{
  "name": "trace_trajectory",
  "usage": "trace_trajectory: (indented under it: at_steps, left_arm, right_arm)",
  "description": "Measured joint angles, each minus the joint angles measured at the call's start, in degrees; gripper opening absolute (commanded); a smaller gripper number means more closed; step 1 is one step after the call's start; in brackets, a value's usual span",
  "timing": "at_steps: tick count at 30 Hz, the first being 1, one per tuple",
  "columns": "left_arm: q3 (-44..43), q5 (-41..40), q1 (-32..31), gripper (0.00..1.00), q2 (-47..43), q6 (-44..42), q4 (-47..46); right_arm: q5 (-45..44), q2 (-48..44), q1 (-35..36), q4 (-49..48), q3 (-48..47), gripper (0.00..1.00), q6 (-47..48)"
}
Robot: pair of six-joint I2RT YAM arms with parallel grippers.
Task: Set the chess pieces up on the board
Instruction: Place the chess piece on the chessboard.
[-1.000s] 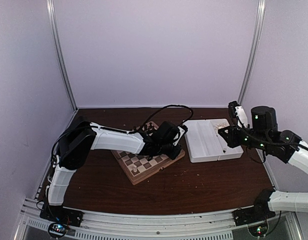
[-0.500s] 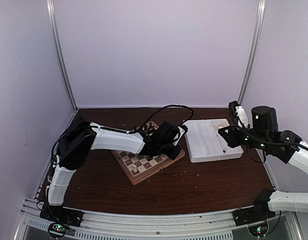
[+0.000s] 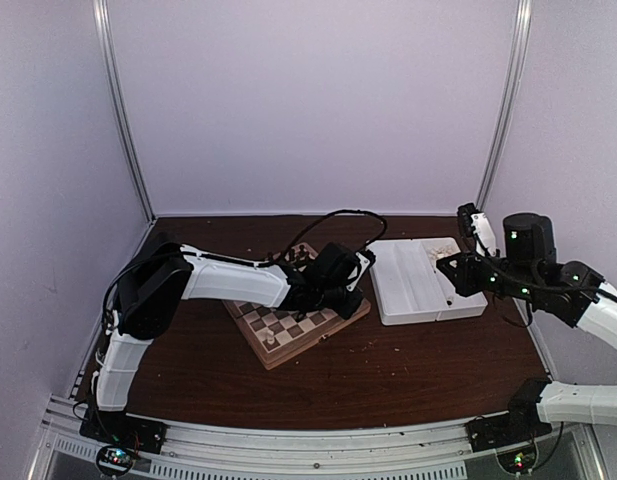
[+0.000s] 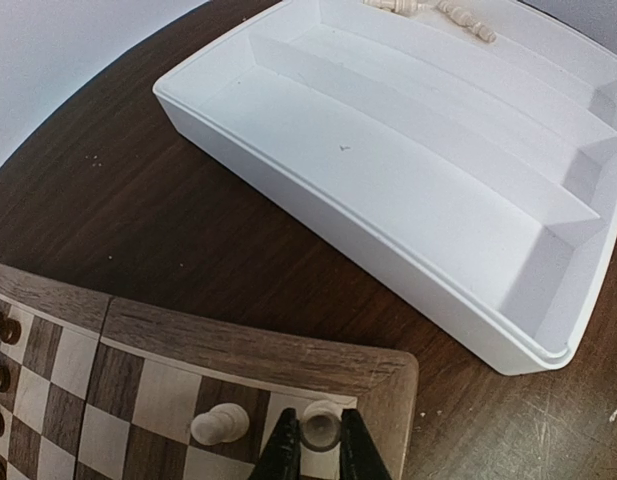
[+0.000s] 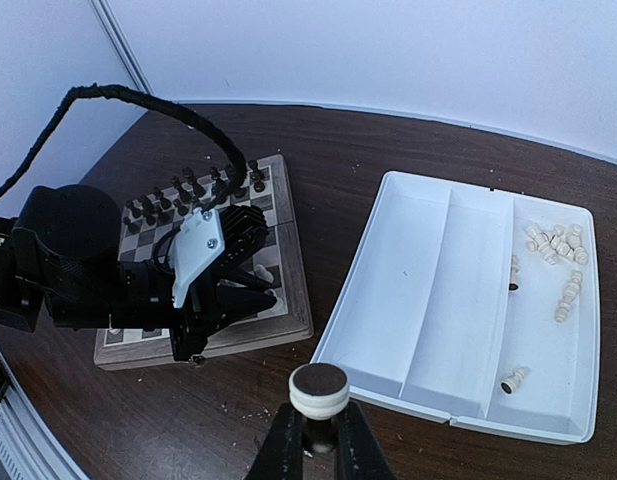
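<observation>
The board [image 3: 288, 330] lies at the table's middle, and also shows in the right wrist view [image 5: 288, 262]. Dark pieces [image 5: 183, 190] line its far side. My left gripper [image 4: 319, 452] is shut on a cream chess piece [image 4: 320, 428] standing on the board's corner square by the rim [image 4: 248, 352]. A second cream piece [image 4: 220, 423] stands on the neighbouring square. My right gripper [image 5: 319, 432] is shut on a cream chess piece [image 5: 319, 390], base up, held above the table near the white tray's front edge. In the top view the right gripper [image 3: 450, 268] hangs over the tray.
The white tray [image 5: 428, 300] with three compartments lies right of the board. Several cream pieces [image 5: 553, 245] lie in its right compartment. The left arm [image 3: 228, 280] reaches across the board. A black cable [image 5: 138, 100] arcs above it. Crumbs dot the brown table [image 3: 388, 370].
The right gripper has stayed still with its piece. The left gripper has stayed on the board's corner.
</observation>
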State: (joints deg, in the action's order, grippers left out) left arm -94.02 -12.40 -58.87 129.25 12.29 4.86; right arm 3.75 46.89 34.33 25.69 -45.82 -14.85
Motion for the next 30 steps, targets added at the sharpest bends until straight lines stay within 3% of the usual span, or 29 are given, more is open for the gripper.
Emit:
trace_trajectory:
  at_steps: [30]
  left_arm:
    - [0.0,-0.6,0.0,0.09,0.0,-0.2,0.2]
  right_arm:
    - [1.0,0.8,-0.2,-1.1,0.3,0.00,-0.2]
